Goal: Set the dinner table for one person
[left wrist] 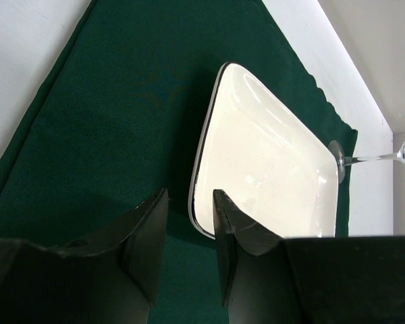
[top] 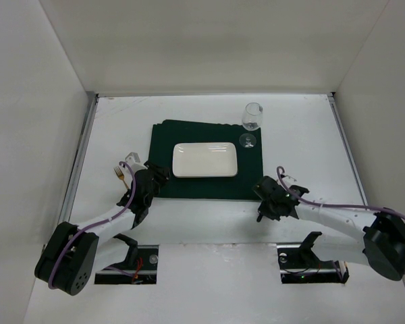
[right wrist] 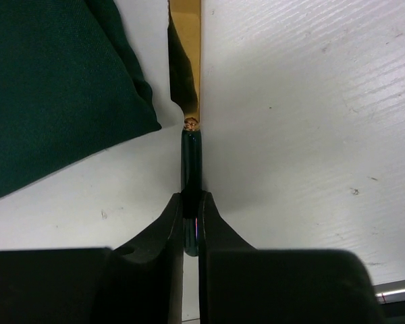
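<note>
**Knife in hand, most of the setting down**

The table (top: 304, 135) spreads out ahead of both arm bases and carries everything. At its middle lies a placemat (top: 162, 145) with a plate (top: 204, 160) on it. A glass (top: 254, 116) stands at the mat's far right corner. A fork (top: 121, 177) lies on the bare top just left of the mat.

The right gripper (right wrist: 191, 202) is clamped on the dark handle of a knife (right wrist: 192, 158). The gold blade points away, just beside the mat's right edge. Whether the knife touches the top, I cannot tell.

The left gripper (left wrist: 187, 212) is empty and narrowly parted, over the mat at the plate's near corner.

Judging by this, only laying and releasing the knife is left.
</note>
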{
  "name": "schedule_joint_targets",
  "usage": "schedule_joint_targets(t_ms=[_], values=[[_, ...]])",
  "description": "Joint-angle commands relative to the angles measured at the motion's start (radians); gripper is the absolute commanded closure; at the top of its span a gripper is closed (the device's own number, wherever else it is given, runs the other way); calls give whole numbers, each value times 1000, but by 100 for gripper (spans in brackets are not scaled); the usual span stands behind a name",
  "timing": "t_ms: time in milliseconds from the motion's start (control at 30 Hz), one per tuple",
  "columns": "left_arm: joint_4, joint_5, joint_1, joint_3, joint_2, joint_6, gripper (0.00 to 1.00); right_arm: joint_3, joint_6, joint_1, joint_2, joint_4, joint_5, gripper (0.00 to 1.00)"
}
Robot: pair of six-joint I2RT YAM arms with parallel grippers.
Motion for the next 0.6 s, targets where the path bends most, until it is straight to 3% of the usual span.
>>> schedule_joint_targets(t_ms=[0, 100, 300, 433, 567], values=[[22, 1, 5, -17, -17, -11, 70, -17, 14, 3, -74, 20, 0, 96], [22, 1, 3, -16, -11, -11, 70, -40, 20, 5, -177, -2, 3, 96], [27, 1, 3, -14, -2, -11, 70, 7, -11, -58, -405, -205, 93, 96], [28, 1, 6, -12, 0, -9, 70, 65, -156, -145, -496, -190, 80, 95], [31, 1, 5, -11, 7, -8, 70, 146, -366, -205, -420, -96, 1, 94]])
